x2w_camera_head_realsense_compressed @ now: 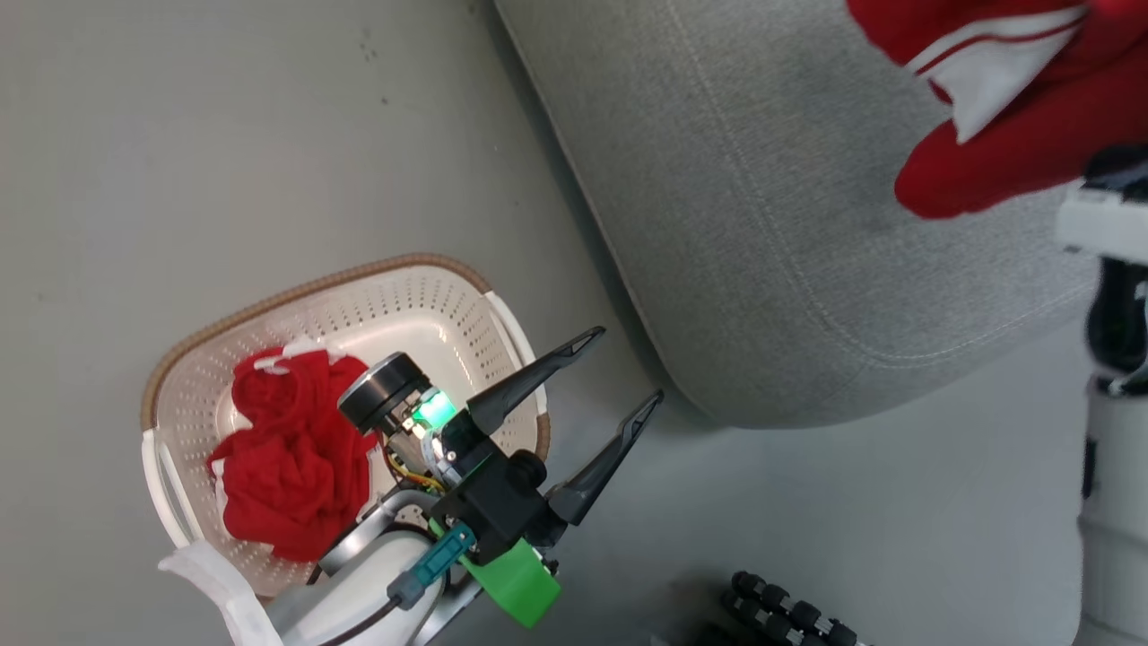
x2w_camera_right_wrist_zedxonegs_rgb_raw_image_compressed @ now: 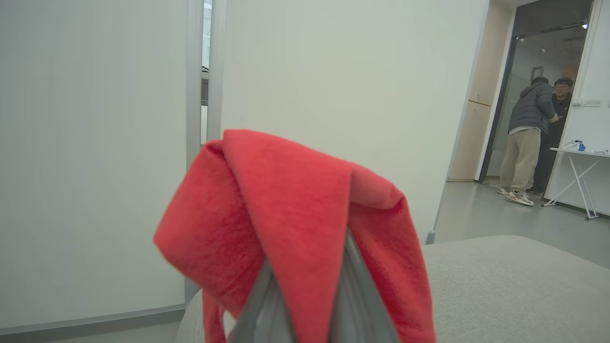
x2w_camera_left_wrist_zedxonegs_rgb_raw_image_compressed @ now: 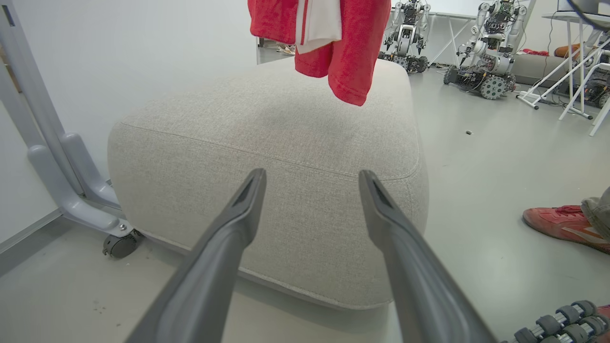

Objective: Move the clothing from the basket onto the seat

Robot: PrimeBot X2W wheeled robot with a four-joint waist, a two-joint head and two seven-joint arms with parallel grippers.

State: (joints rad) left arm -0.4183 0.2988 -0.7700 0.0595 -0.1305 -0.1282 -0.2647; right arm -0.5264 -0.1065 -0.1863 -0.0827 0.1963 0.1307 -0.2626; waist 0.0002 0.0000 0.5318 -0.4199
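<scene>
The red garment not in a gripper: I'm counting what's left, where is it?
Head view, lower left: the garment lies crumpled in the basket, beside the open left gripper.

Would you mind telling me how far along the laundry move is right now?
Done: nothing yet; the seat top looks bare. In hand: right jaws shut on one red garment, hanging above the seat. Remaining: releasing it there, then fetching the second garment from the basket, near the open left jaws.
</scene>
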